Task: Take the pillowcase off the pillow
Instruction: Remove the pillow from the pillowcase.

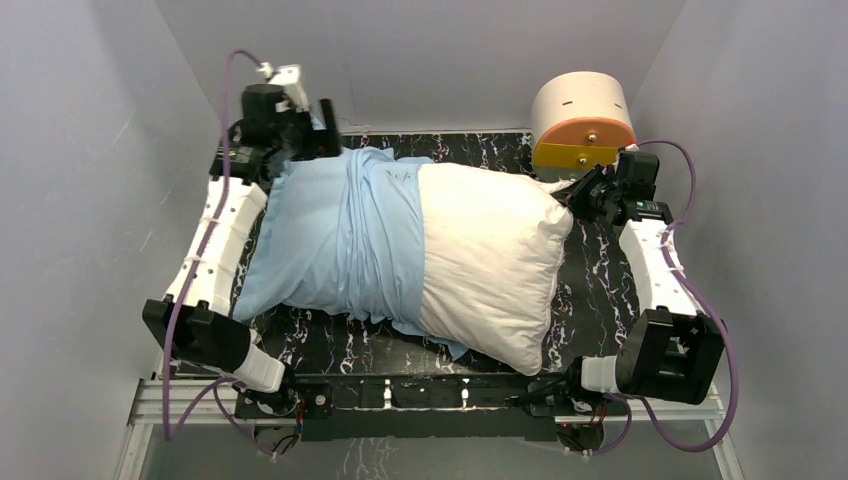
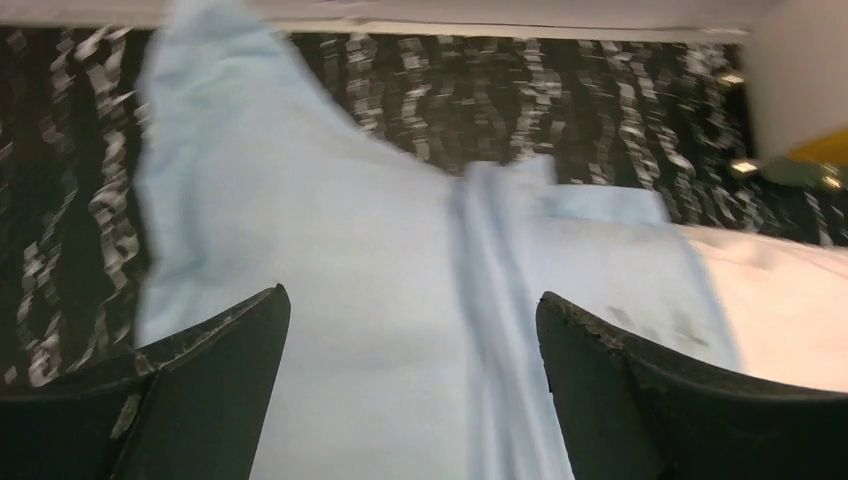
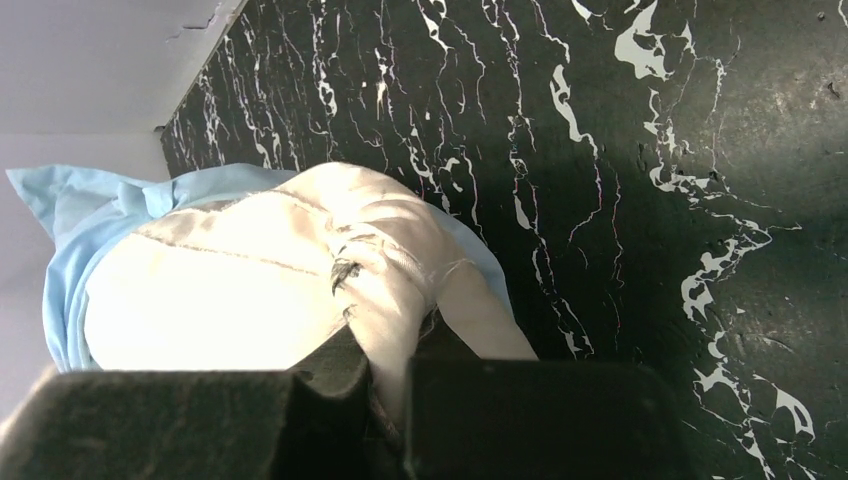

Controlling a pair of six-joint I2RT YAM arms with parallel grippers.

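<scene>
The white pillow (image 1: pixel 492 255) lies across the black marble table, its right half bare. The light blue pillowcase (image 1: pixel 335 235) covers its left half, bunched into folds near the middle. My left gripper (image 1: pixel 318 128) hovers at the far left corner of the pillowcase; in the left wrist view it (image 2: pixel 412 320) is open, with blue pillowcase fabric (image 2: pixel 350 300) below the jaws and nothing between them. My right gripper (image 1: pixel 580 195) is shut on the pillow's far right corner; in the right wrist view it (image 3: pixel 392 365) pinches a twist of white pillow fabric (image 3: pixel 385 290).
A round cream-and-orange drum (image 1: pixel 582 120) stands at the back right, just behind the right gripper. White walls close in the table (image 1: pixel 600 290) on the left, back and right. The arm bases sit along the near edge.
</scene>
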